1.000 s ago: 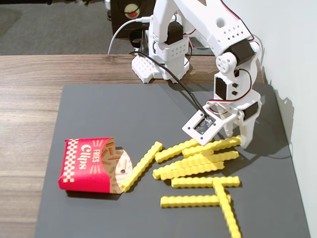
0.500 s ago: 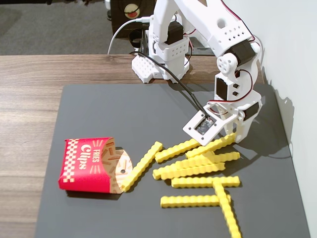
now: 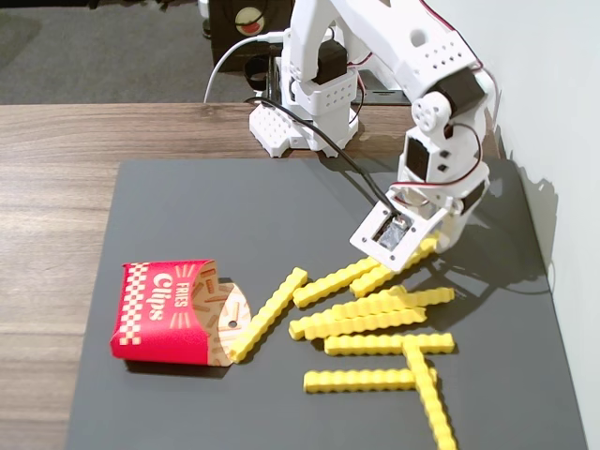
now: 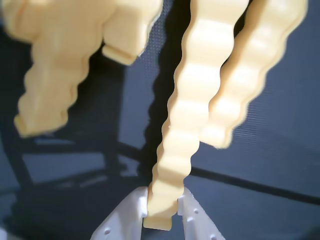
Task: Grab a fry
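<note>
Several yellow crinkle-cut fries lie scattered on the dark mat (image 3: pixel 234 216). My white gripper (image 3: pixel 420 251) is lowered at the upper right end of the pile. In the wrist view the gripper (image 4: pixel 162 197) is shut on the near end of one fry (image 4: pixel 185 125), with a white finger (image 4: pixel 135 210) on each side touching it. That fry (image 3: pixel 384 276) still lies low at the mat. At least three more fries (image 4: pixel 250 65) show blurred close by. The red "Fries Clips" carton (image 3: pixel 164 311) lies on its side at the left, with one fry (image 3: pixel 267 314) at its mouth.
The arm's base (image 3: pixel 300 112) stands at the back on the wooden table (image 3: pixel 56 187). A white wall (image 3: pixel 553 112) runs along the right. A black cable (image 3: pixel 347 164) crosses the mat toward the gripper.
</note>
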### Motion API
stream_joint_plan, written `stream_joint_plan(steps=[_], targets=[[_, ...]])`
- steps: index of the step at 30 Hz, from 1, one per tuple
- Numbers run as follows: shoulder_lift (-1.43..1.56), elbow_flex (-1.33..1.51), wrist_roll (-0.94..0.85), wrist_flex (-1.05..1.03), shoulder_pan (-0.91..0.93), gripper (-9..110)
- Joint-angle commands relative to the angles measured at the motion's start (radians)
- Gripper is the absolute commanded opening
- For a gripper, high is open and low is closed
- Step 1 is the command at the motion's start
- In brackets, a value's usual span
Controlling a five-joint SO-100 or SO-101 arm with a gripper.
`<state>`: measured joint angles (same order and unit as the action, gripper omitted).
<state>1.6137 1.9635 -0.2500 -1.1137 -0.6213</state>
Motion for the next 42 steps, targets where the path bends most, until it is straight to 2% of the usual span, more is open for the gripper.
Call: stream_joint_plan(steps=[1,9,20,33,42], targets=[[0.112,-0.035,-0.098,-0.055,0.055,1],[0.273,-0.048,-0.419,-0.218,0.206,1],[0.443,-0.081,-1.031,-0.374,0.468,1],[0.604,-0.092,-1.456,-0.541,0.67,1],[0.606,-0.091,-1.531,-0.545,0.742,1]])
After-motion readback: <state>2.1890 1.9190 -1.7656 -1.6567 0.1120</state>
